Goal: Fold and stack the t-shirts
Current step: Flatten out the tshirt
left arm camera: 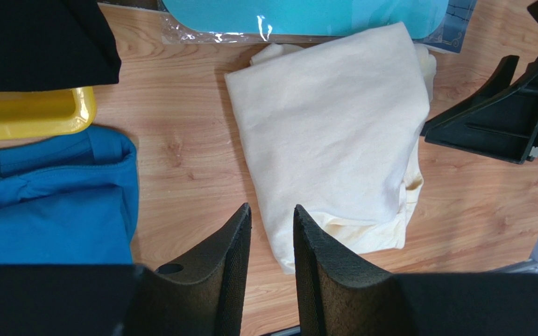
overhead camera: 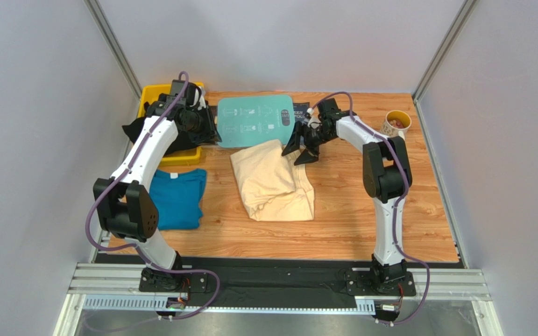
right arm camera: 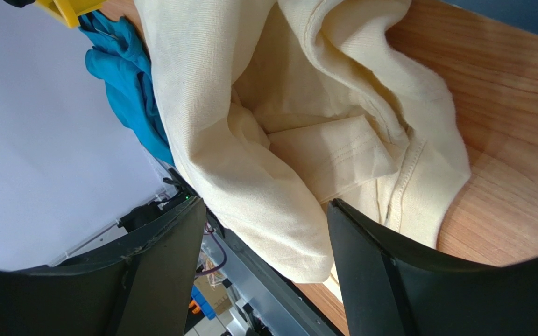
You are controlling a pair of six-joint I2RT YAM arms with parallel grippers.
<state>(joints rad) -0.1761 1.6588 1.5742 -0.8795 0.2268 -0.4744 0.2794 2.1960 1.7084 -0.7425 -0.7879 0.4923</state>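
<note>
The wooden tabletop (overhead camera: 363,224) carries everything. The biggest cloth on it is the cream-yellow t-shirt (overhead camera: 275,183). It lies between the two tools, roughly folded into a rectangle, with a loose hem and sleeve bunched along the edge nearest the right tool (overhead camera: 303,147). That untidy edge is probably why the right tool is there. Its jaws stand wide apart and empty, low over the cloth just beside the corner, as if lined up to pinch the layers and square off the fold.

Next in size is the teal-blue t-shirt (overhead camera: 177,199). It is already folded flat, on the near side of the left tool (overhead camera: 200,124) and well apart from the right one, so it looks like the base for the stack.

The rigid teal board (overhead camera: 254,122) lies between the tools at the far side, touching the cream shirt's far edge.

A black t-shirt (left arm camera: 40,35) spills over the yellow bin (left arm camera: 26,112), right under the left tool and not yet folded.

The left tool is raised, its jaws a narrow gap with nothing between them. I judge it to be parked clear of the right arm's work.

A mug stands beyond the right tool, out of the way.
</note>
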